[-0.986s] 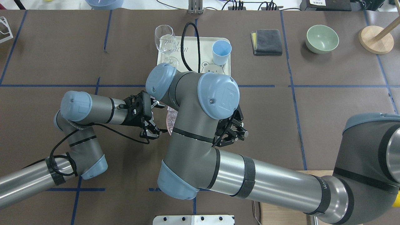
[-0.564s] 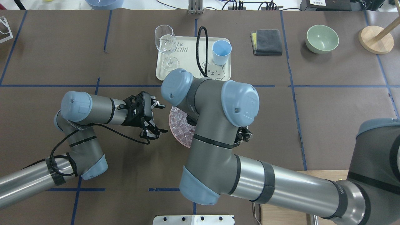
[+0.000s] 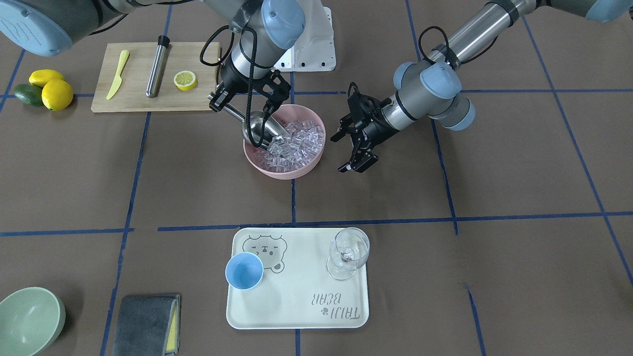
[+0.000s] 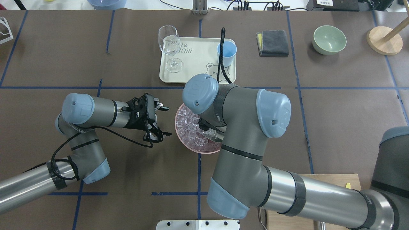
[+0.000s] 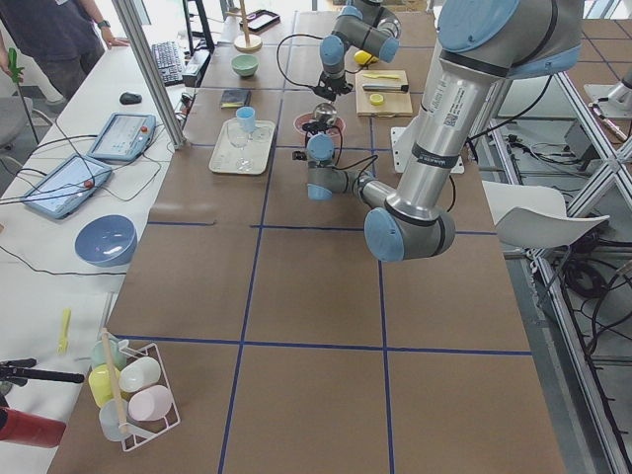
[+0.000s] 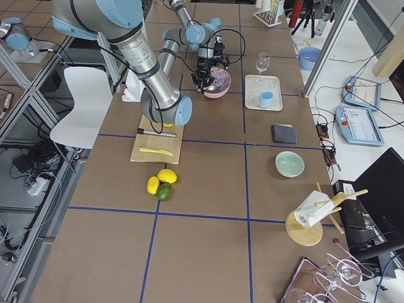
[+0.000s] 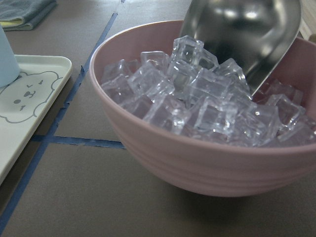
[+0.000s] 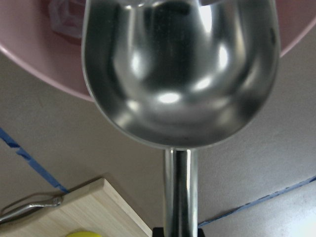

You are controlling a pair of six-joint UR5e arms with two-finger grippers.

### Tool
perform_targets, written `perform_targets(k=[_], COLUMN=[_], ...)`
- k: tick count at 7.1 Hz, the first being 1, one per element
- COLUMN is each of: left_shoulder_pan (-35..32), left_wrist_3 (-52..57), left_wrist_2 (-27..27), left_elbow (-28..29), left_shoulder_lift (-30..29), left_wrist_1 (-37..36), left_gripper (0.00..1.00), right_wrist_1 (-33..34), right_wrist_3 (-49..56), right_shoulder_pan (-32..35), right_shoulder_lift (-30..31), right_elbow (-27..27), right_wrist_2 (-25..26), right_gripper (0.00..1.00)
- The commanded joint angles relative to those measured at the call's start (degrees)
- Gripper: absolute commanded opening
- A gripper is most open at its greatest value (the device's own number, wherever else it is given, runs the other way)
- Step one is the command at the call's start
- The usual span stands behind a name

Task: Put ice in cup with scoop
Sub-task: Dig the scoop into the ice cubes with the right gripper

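One scoop (image 3: 262, 129) is clenched by its thin handle in the jaws of the right gripper (image 3: 219, 102), and it tilts down so that its open mouth touches the ice (image 3: 299, 141) at the robot's side of the one pink bowl (image 3: 284, 173). The ice is a heap of many cubes, too many to count, and it comes up to the bowl's rim. In the right wrist view the inside of the trough shows bare metal. The left gripper (image 3: 346, 154) hovers just beside the bowl on the robot's left, apart from the rim, with its jaws spread and nothing between them. The one cup (image 3: 244, 270) stands upright on the one tray (image 3: 296, 301), at the middle of its right side as seen from the robot, and it looks empty. One wine glass (image 3: 348, 253) stands on the left side of the same tray. Between bowl and tray lies a bare strip of surface crossed by a blue tape line. Near the robot's right is one cutting board (image 3: 148, 101), and beside it two lemons (image 3: 52, 89) and one avocado (image 3: 27, 95).
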State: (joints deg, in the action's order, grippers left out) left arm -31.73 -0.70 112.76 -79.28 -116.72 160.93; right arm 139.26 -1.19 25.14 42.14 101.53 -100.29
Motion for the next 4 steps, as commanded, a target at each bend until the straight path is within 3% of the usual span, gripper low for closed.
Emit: perform_targets(k=[1,4], left_shoulder_pan=[0.00,0.00], left_wrist_3=[0.00,0.00], left_wrist_2=[0.00,0.00], left_elbow=[0.00,0.00], left_shoulder_lift=[0.00,0.00], left_wrist_1=[0.00,0.00], left_gripper=[1.00,1.00], right_wrist_1=[-5.82,-7.06], right_wrist_3=[-1.71,-3.45], right_shoulder_pan=[0.00,0.00], right_shoulder_lift=[4.77,6.20], right_elbow=[3.47,7.89], right_wrist_2=[0.00,-0.17], right_gripper=[0.00,0.00])
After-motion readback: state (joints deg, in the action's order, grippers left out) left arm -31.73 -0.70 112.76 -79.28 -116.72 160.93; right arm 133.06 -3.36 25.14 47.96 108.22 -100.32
